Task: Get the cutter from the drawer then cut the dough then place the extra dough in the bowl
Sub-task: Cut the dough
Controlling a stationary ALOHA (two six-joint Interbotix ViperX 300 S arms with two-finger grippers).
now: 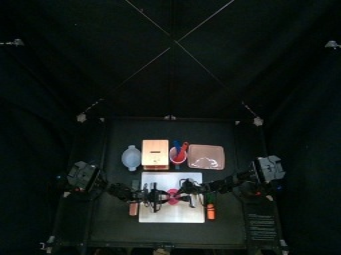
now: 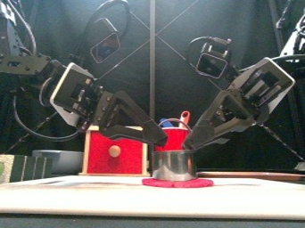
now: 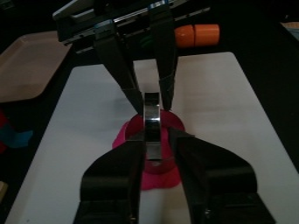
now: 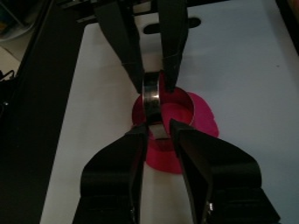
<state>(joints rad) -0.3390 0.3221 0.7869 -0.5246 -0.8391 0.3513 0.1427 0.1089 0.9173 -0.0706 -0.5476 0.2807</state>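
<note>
1. Nearest you, the white cutting board (image 1: pixel 154 213) lies at the worktop's front. On it is the flat red dough disc (image 2: pixel 198 183), and the round metal cutter (image 2: pixel 176 164) stands upright on the disc's middle.
2. Your left pincer (image 3: pixel 156 133) is clamped on the cutter's rim at one side. Your right pincer (image 4: pixel 156 129) is clamped on the opposite side of the rim.
3. Judgement: the cutting step is in hand. The cutter is on the dough, and the disc looks whole around it.
4. The next move calls for an even downward press from both arms, then a straight lift that leaves the outer ring free. Uneven pressure could tilt the cutter or drag the dough.
5. Farther back, close behind the board, stand in a row the blue-grey bowl (image 1: pixel 131 157), the pale wooden box (image 2: pixel 116 151) with its red drawer front, the red cup (image 1: pixel 178 155) and the flat pink tray (image 1: pixel 206 156).
6. Not established: whether the rim has cut through to the board and where the wire handle lies. A small orange object (image 3: pixel 198 35) near the board's right end is too blurred to identify.
</note>
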